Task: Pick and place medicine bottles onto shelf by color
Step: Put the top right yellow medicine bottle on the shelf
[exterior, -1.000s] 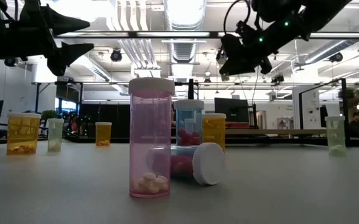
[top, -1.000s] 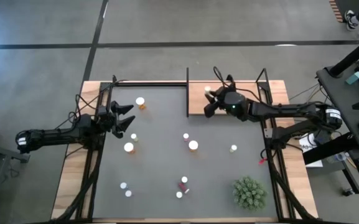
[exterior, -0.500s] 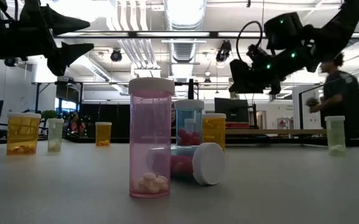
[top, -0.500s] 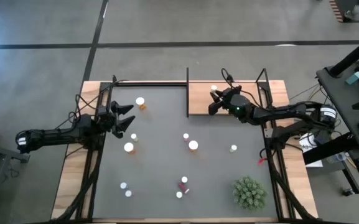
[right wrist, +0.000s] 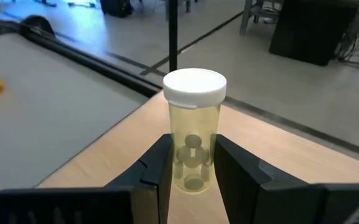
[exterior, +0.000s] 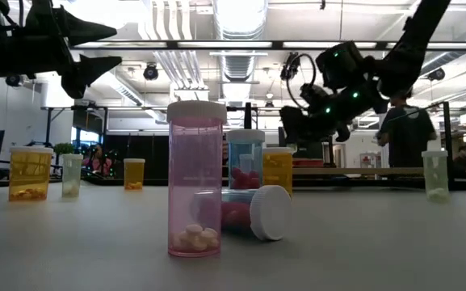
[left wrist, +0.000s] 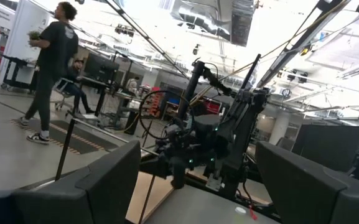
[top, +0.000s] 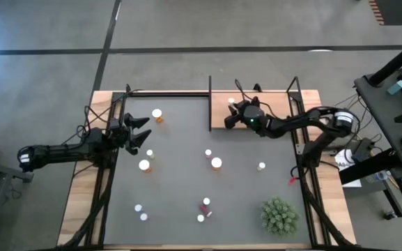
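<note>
My right gripper (top: 233, 111) is shut on a pale green medicine bottle (right wrist: 193, 140) with a white cap (top: 230, 102). It holds the bottle upright over the left part of the wooden shelf (top: 274, 104) at the table's far side. My left gripper (top: 145, 130) hangs open and empty above the mat's left edge. Other medicine bottles stand on the dark mat (top: 180, 181): an orange one (top: 157, 115) at the far left, another (top: 144, 165), a pink one (top: 208, 154) and a pale green one (top: 261, 166). One blue bottle (exterior: 245, 214) lies on its side. My right gripper pinches the lower half of the bottle's body (right wrist: 178, 155) between its two fingers (right wrist: 156, 171), one on each side. The fingers come in nearly level from the table's right side. The bottle stands upright, cap up. Its base is between the fingers, and whether it touches the board I cannot tell.
A green spiky plant (top: 279, 216) sits at the mat's near right corner. Thin black posts (top: 210, 103) frame the shelf. Several small bottles (top: 206, 202) cluster near the mat's front edge. A person (exterior: 406, 137) stands in the room beyond the table.
My right gripper has come down toward the shelf, still shut on the pale green bottle, which stays upright. It drifted slightly toward the table's right edge, then back left.
</note>
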